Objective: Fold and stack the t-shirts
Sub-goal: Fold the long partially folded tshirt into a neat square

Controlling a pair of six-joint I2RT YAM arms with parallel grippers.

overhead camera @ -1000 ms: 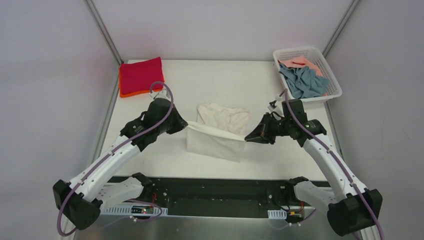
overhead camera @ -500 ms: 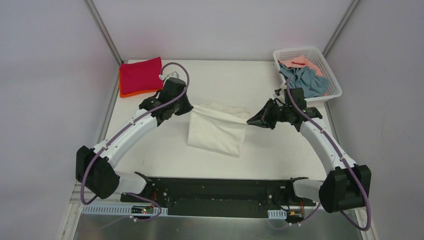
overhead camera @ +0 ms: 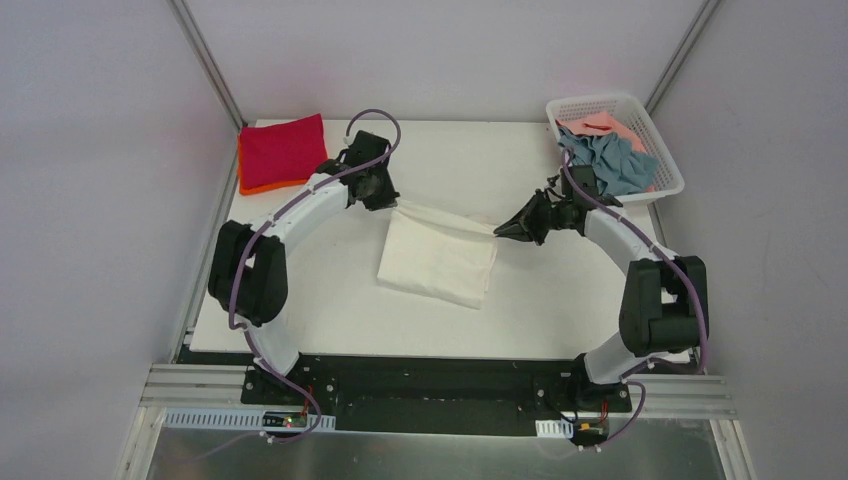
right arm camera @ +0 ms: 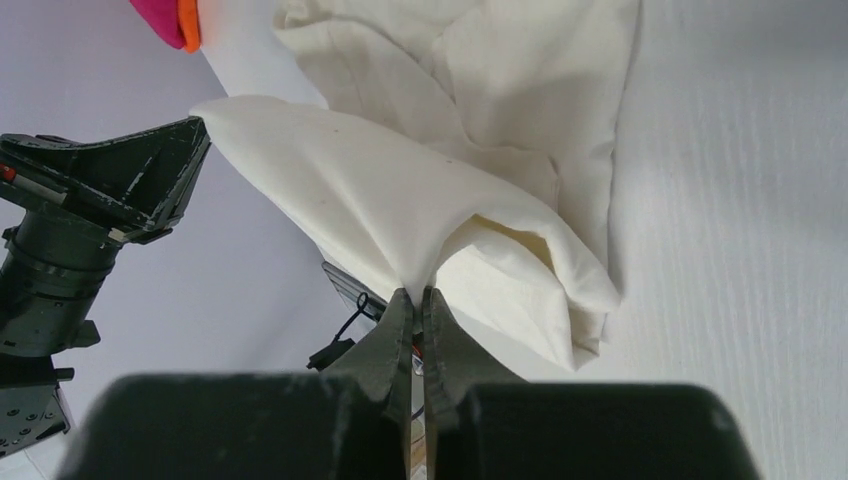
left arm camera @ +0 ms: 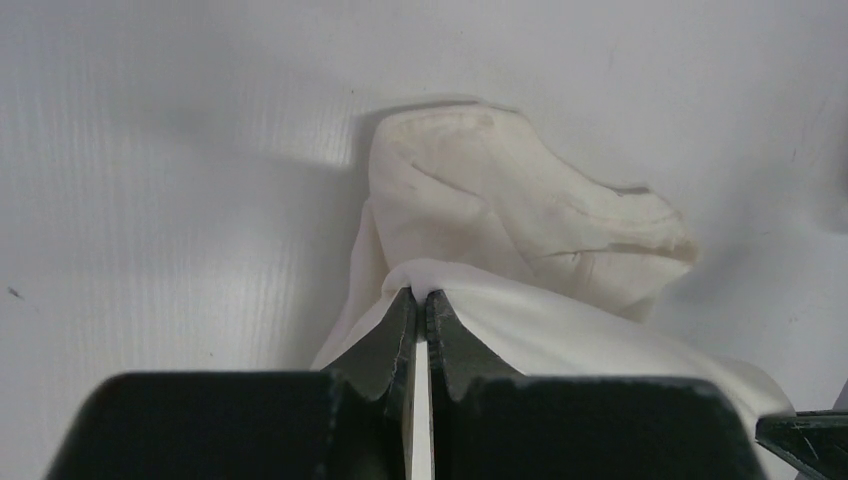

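The cream-white t-shirt (overhead camera: 438, 260) lies mid-table, partly folded, its far edge lifted and stretched between both grippers. My left gripper (overhead camera: 392, 203) is shut on the shirt's far left corner; the left wrist view shows the cloth (left arm camera: 520, 230) pinched at the fingertips (left arm camera: 421, 296). My right gripper (overhead camera: 500, 231) is shut on the far right corner; the right wrist view shows the cloth (right arm camera: 400, 190) pinched there (right arm camera: 416, 294). A folded crimson red shirt (overhead camera: 281, 148) lies on a folded orange shirt (overhead camera: 262, 186) at the far left corner.
A white mesh basket (overhead camera: 662, 144) at the far right corner holds a crumpled grey-blue shirt (overhead camera: 608, 163) and a salmon pink shirt (overhead camera: 600, 124). The white table (overhead camera: 330, 300) ends at a black rail along the near edge.
Both grippers have carried the shirt's held edge away from me toward the far side, the cloth trailing behind it. The arms are stretched further out.
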